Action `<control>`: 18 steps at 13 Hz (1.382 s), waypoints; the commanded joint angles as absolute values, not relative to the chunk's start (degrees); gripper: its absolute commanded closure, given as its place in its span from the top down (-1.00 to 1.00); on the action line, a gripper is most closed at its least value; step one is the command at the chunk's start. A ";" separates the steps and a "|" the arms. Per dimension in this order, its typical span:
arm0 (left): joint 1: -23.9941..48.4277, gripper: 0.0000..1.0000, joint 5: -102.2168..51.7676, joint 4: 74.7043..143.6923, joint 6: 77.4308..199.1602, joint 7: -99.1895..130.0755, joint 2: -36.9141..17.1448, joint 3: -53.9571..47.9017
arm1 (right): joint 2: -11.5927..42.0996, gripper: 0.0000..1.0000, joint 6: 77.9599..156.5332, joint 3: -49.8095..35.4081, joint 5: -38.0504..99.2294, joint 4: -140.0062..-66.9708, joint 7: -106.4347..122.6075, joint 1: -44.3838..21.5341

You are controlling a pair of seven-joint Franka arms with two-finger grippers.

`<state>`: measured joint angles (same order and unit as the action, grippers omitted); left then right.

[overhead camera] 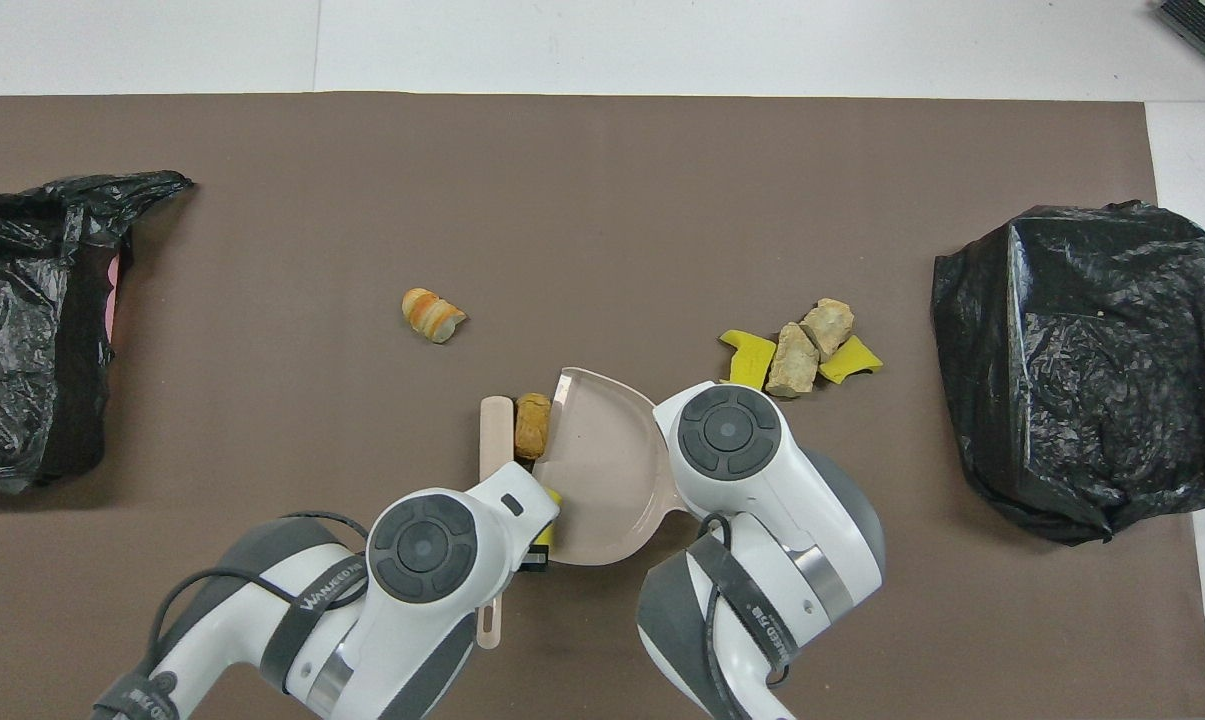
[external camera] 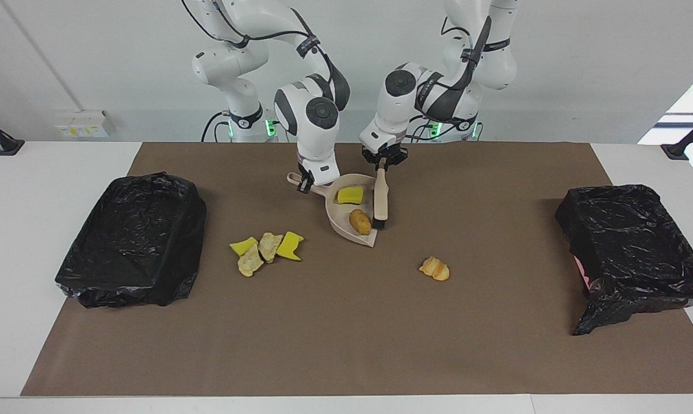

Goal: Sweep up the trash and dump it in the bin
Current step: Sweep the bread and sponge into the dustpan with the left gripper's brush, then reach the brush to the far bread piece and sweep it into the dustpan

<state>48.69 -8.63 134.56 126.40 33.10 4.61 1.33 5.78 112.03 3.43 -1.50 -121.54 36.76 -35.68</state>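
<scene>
The left gripper (external camera: 382,163) is clamped on the handle of the brush (external camera: 381,202), whose black bristles rest at the open mouth of the dustpan (external camera: 346,225). The right gripper (external camera: 306,183) is clamped on the dustpan's handle, at about ten o'clock of the pan in the facing view, holding the pan on the brown mat (external camera: 346,333).

Inside the dustpan lie two pieces of trash: one yellow sponge piece (external camera: 350,195) toward the handle end and one golden-brown lump (external camera: 360,222) just beside the bristles near the lip.

Five scraps are on the mat. In the facing view, one orange-brown bread-like lump (external camera: 435,268) lies alone at about four o'clock of the dustpan, well apart from it. A cluster of four (external camera: 267,246) sits at about eight o'clock of the pan: two yellow sponge pieces and two pale beige chunks, touching one another.

Two bins lined with black bags stand at the mat's ends: one bin (external camera: 132,238) at the right arm's end and another bin (external camera: 631,244) at the left arm's end. No scrap is visible in either; the liners are too dark to tell more.
</scene>
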 commanded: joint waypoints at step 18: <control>18.54 -1.00 3.52 111.26 114.17 -9.58 -11.87 2.47 | 4.75 -1.00 111.36 3.25 -1.76 -122.26 25.40 -37.27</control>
<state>17.61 2.82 111.24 115.71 -8.28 -12.46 3.46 5.61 111.45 3.39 -1.46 -121.55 27.28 -37.29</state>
